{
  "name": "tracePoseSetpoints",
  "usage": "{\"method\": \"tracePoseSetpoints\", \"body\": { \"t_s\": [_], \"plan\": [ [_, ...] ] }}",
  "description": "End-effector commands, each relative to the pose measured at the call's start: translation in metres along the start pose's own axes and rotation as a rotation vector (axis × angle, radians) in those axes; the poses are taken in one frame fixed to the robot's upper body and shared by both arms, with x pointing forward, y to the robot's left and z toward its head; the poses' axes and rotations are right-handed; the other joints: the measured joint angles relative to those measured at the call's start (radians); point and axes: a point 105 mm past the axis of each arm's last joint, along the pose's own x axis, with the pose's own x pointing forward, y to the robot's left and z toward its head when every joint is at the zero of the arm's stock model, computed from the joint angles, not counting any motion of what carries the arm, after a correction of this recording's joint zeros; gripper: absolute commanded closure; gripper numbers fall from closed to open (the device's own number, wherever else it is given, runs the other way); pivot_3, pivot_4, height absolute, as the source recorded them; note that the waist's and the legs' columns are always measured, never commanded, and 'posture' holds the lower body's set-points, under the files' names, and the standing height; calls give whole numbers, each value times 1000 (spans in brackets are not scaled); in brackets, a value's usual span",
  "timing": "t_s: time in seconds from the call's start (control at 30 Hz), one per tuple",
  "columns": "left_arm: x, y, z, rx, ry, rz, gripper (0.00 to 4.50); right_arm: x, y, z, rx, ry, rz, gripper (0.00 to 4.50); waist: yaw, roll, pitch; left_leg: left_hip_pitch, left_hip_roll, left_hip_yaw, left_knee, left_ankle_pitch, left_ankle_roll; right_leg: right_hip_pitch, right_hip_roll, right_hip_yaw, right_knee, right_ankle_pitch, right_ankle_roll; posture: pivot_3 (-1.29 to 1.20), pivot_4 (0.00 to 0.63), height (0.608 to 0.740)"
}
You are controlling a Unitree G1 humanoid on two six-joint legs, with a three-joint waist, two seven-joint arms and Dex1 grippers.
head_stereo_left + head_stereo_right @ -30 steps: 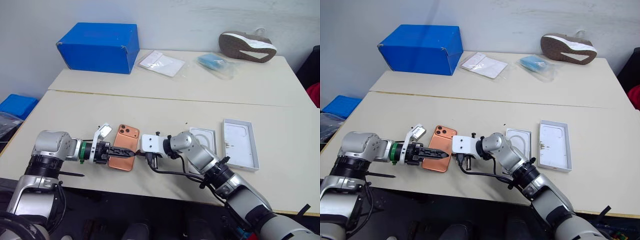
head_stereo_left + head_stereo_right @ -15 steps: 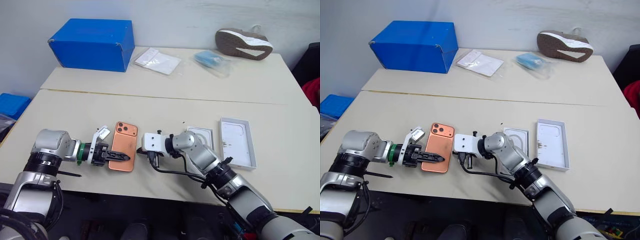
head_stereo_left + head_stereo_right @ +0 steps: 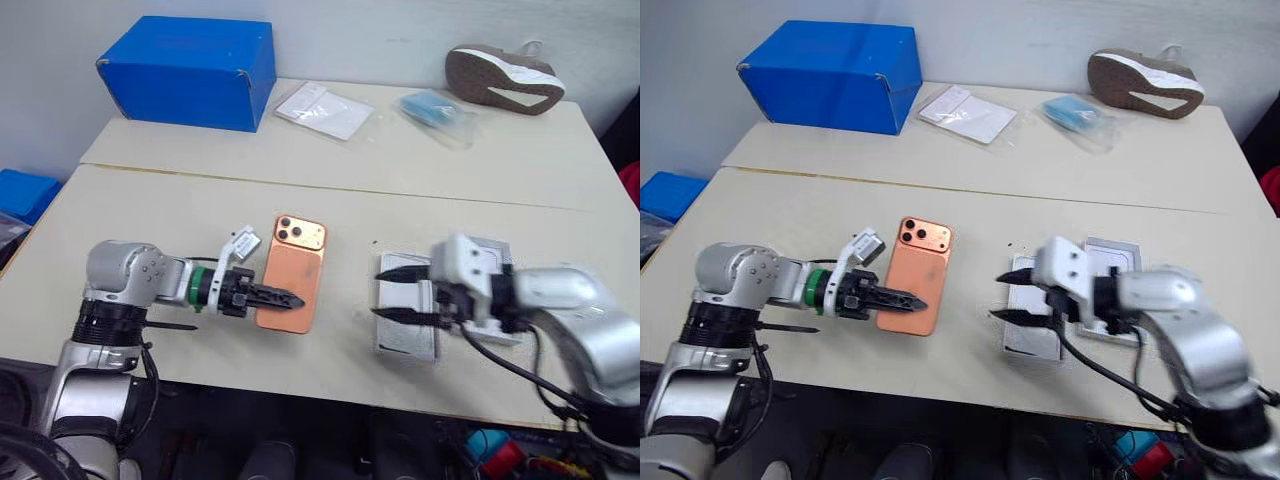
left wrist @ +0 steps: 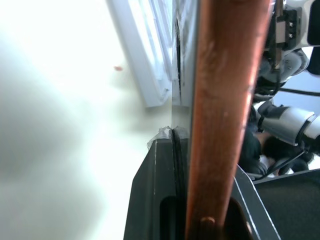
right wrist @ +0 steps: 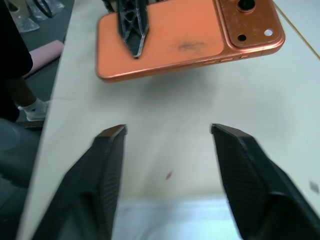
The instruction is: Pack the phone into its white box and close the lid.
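Nearest, at the front edge of the table (image 3: 130, 200):

- Left gripper (image 3: 902, 297). Fingers pressed together on the near long edge of the phone, one above its back and one beneath, as the left wrist view shows.
- Phone (image 3: 917, 274). Slim, copper-orange, back up, lens cluster at the far end. Held well clear of the tabletop, slightly tilted. Judged stiff, fairly dense for its size, smooth and slippery on glass and metal, and liable to scratch or crack if dropped. A pinch at one edge leaves most of the weight hanging beyond the fingers, so it may pivot; a hold across the short width near the middle would be steadier, well away from the lenses.
- Right gripper (image 3: 400, 293). Fingers spread wide, holding nothing, pointing toward the phone across a bare stretch of table.
- White insert (image 3: 1031, 335). Flat, lying under and just behind the right gripper.
- White tray (image 3: 1118, 254). Largely hidden by the right wrist, touching or just beside the insert; whether it is the box base or the lid cannot be told from here. Thin card, judged light and easily shoved, so it would need steadying while the phone goes in.

Far part of the table, well apart from the work:

- Blue cardboard box (image 3: 189, 71), far left corner.
- Clear bag with white papers (image 3: 324, 109).
- Clear bag with something blue inside (image 3: 434, 112).
- Shoe (image 3: 505, 78), sole upward, far right.
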Motion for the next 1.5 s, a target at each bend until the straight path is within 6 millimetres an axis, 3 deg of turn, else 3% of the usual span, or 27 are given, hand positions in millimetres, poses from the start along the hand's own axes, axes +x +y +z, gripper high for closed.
{"method": "tracePoseSetpoints", "body": {
  "t_s": [0.03, 0.1, 0.2, 0.37, 0.6, 0.9, 1.17, 1.5],
  "plan": [
    [19, -13, 10, 71, 6, -39, 4386, -32, 8, 9, -14, 19, -102, 489, 7, -2, 1, 0, 0, 0, 2, 0, 0, 1, 0, 1, -2, 0, 1, 0, 150, 740],
    [36, -13, 11, 68, 14, -53, 4386, -47, 10, 5, 20, 46, -178, 0, 17, -4, 2, 0, 0, 3, 3, 2, -2, 4, 0, 2, -8, 2, 6, 0, 150, 740],
    [55, -10, 10, 46, 44, -51, 4386, -58, 16, 0, 50, 75, -248, 0, 16, -5, 3, 2, 0, 3, 3, 5, -4, 9, 0, 4, -11, 5, 15, 0, 150, 740],
    [91, -7, 18, -1, 55, -33, 4386, -69, 27, -10, 76, 129, -313, 0, 20, -5, 3, 3, 1, 3, 2, 7, -6, 9, 1, 5, -9, 6, 16, 0, 150, 740],
    [127, 2, 27, -91, 65, 62, 4386, -69, 28, -13, 78, 123, -372, 0, 20, -6, 3, 3, 1, 4, 3, 7, -6, 8, 1, 5, -10, 6, 16, 0, 150, 740],
    [150, -4, 35, -142, 78, 83, 4386, -62, 23, -16, 67, 104, -395, 0, 29, -6, 4, 2, 1, 5, 3, 7, -6, 7, 1, 5, -10, 6, 17, 0, 150, 740],
    [157, -3, 27, -148, 116, 89, 4386, -61, 22, -17, 59, 102, -404, 0, 39, -6, 4, 2, 1, 6, 3, 8, -7, 7, 1, 5, -10, 6, 17, 0, 150, 740],
    [161, -7, 25, -145, 138, 73, 1308, -60, 22, -17, 60, 95, -415, 0, 42, -6, 3, 3, 1, 6, 3, 8, -7, 7, 2, 6, -9, 6, 17, 0, 150, 740]
  ]
}}
